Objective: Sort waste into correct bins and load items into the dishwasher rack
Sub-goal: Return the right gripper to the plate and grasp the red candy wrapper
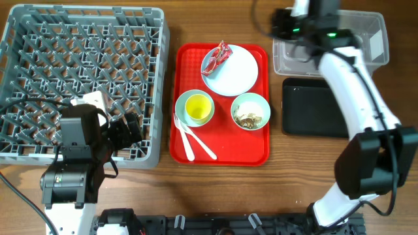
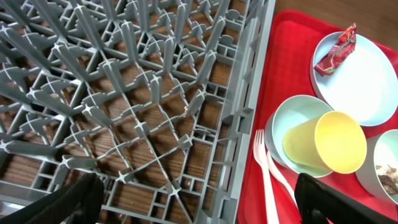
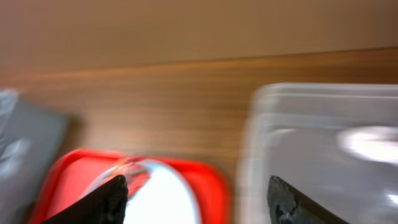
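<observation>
Near left: the left end effector hangs over the near right corner of the large square grey plastic peg rack. Its fingers are spread wide with nothing between them.

Centre: a flat red plastic serving tray sits on the wooden tabletop, just right of the rack. At its near end lie two white plastic cutlery pieces, side by side, handles toward the near edge. They look light, thin and low on the tray. Judged awkward to pinch; best taken across a handle.

Behind them: a small yellow plastic cup sits inside the pale green round bowl, and looks tipped in the left wrist view. To the right, a pale blue-white round bowl carries loose brown and white food scraps. The scraps will not pinch, so the likely move is to lift the bowl by its rim and tip it.

Further: a white round plate carries the crinkled red foil wrapper on its far left part. The wrapper is judged very light, soft and springy, and the plate beneath looks slick. Take it by a raised fold and close fully.

Right: a shallow black rectangular tray.

Far right: the clear plastic rectangular tub. The right end effector hovers at the tub's left wall, fingers apart, holding nothing. The right wrist view is blurred; there is a pale patch inside the tub, and I cannot tell what it is.
</observation>
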